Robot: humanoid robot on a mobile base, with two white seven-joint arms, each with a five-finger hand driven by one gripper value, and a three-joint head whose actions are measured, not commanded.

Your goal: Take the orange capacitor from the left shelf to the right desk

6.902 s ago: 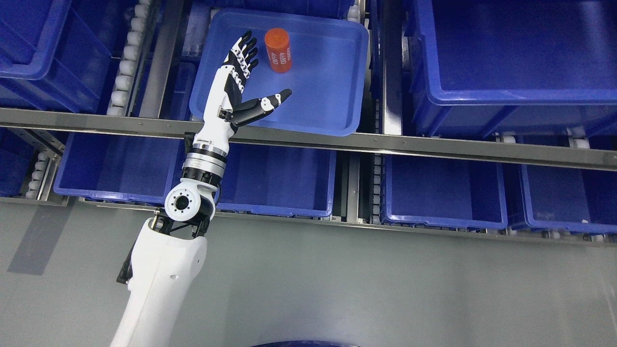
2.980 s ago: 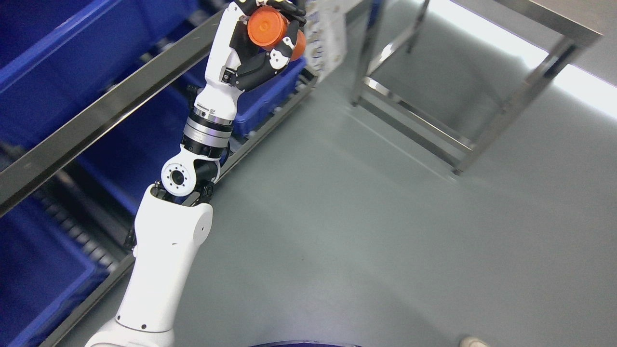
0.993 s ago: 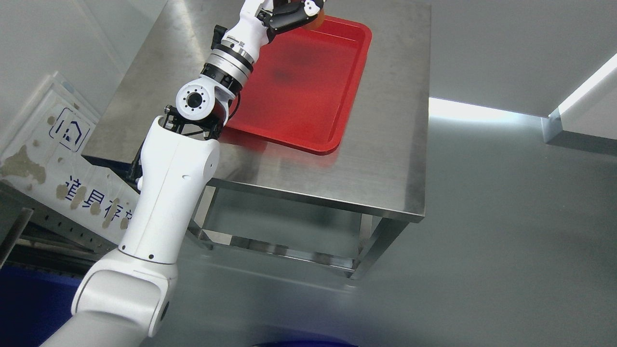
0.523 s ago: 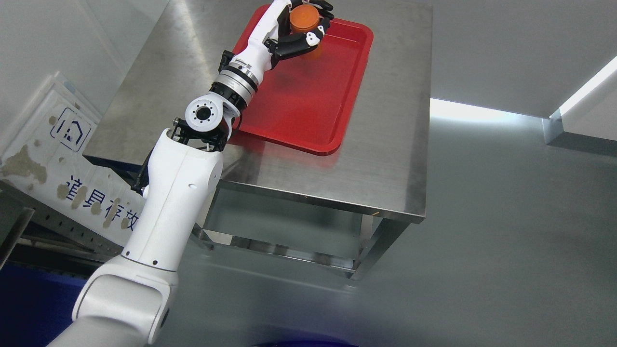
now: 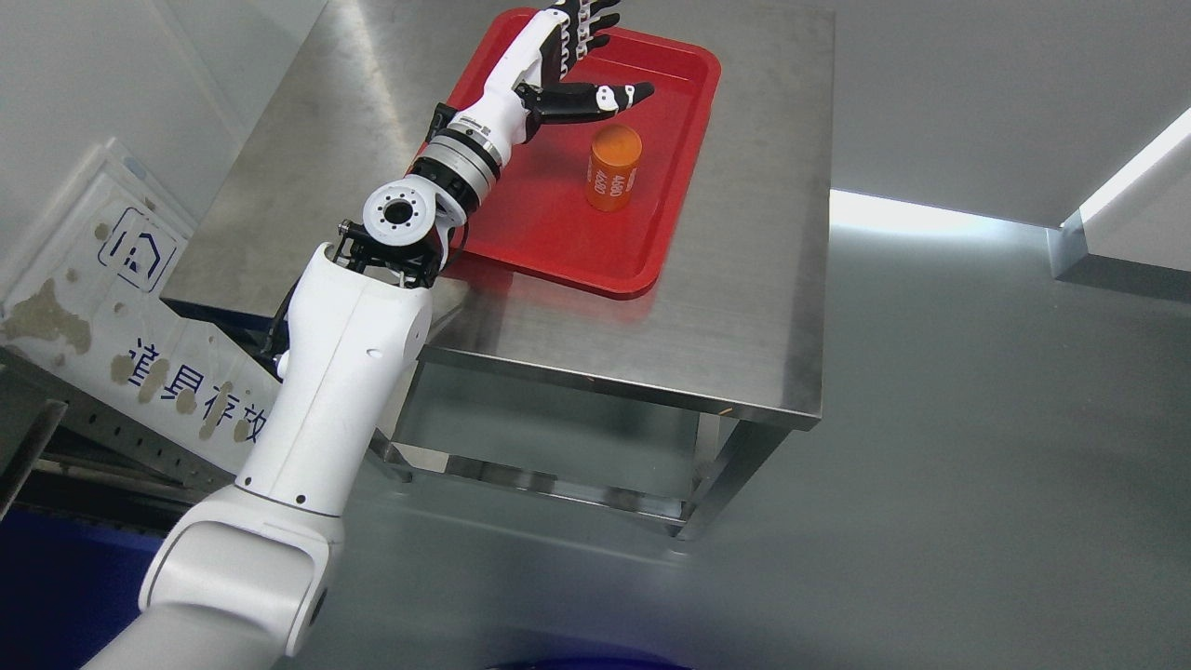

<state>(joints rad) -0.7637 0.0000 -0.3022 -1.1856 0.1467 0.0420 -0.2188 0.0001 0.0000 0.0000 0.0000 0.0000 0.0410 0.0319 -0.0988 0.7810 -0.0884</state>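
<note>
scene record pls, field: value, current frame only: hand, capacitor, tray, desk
left hand: open, fingers spread, holding nothing, over the far left part of the tray
right hand: not in view
orange capacitor: standing upright in the tray, apart from the hand, white print on its side
red tray: lying on the desk, holds only the capacitor
steel desk: bare metal top around the tray
task state: capacitor released on the desk's tray

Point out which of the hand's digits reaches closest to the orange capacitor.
The thumb of the left hand, stretched sideways above the capacitor; the other fingers point away toward the tray's far edge.
</note>
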